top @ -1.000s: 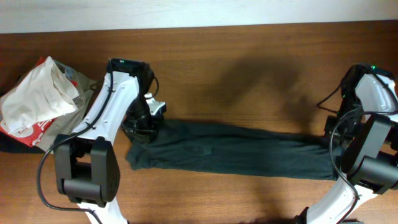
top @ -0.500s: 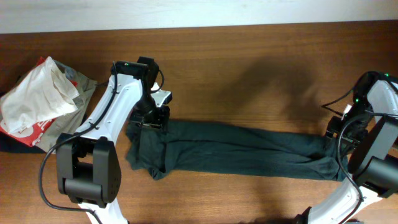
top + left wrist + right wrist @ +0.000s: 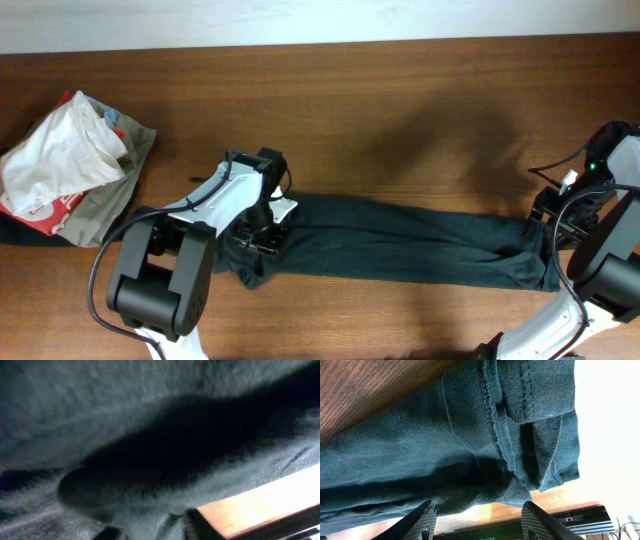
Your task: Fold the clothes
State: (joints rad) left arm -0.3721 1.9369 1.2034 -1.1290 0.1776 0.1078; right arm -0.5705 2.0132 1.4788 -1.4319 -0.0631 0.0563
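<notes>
**Trousers** (image 3: 400,245): dark green, one item. Laid long and narrow, parallel to the front edge of the bench (image 3: 400,110), running from left of centre to the right edge. The left end is bunched and partly doubled over, with a loose lobe toward the front edge. In the right wrist view the right end (image 3: 520,425) shows seams and a turned hem, rumpled and partly folded over close to the bench edge. Fold judged barely begun.

**Left gripper** (image 3: 256,232): down on the bunched left end. Its wrist view shows only blurred dark cloth (image 3: 150,420) and a strip of wood. Whether the fingers are closed on cloth cannot be told.

**Right gripper** (image 3: 479,506): above the right end, at the right edge. Fingers spread wide, nothing between them, cloth lying free below.

**Bag** (image 3: 60,165): white, crumpled, at the left edge on a grey cloth (image 3: 115,200). Apart from the trousers, not involved.

**Hazards, as judged:**
- Right end unpinned. A pull from the left could drag the whole length along the bench instead of doubling it.
- Left hold, if any, may take only the top layer, so the lower layer would lag and the fold come out skewed or lumpy.
- Existing bunching, if not smoothed, gets trapped inside the fold.
- Right end sits by the edge, and a careless nudge could slide it off.
</notes>
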